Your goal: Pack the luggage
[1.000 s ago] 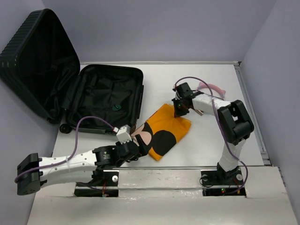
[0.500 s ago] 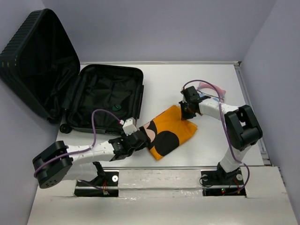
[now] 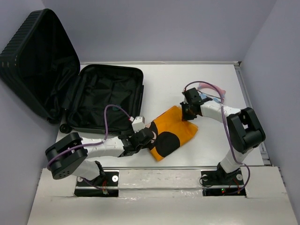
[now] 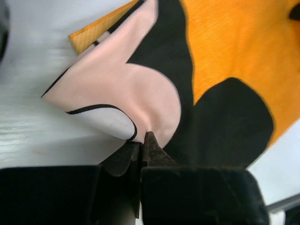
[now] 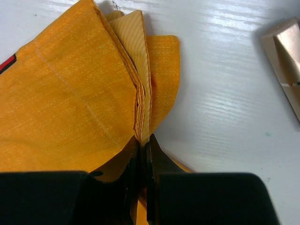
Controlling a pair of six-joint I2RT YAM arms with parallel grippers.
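Top external view: the orange cloth is clamped in the closed jaws of the left gripper and right gripper; the luggage is seen at its ten o'clock.

We see a white table (glossy, faintly grained) carrying a pink item toward its far right. A shiny beige object lies on it too.

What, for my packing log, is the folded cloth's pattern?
The folded cloth is orange with black rounded shapes and a pale pink patch; left wrist view.
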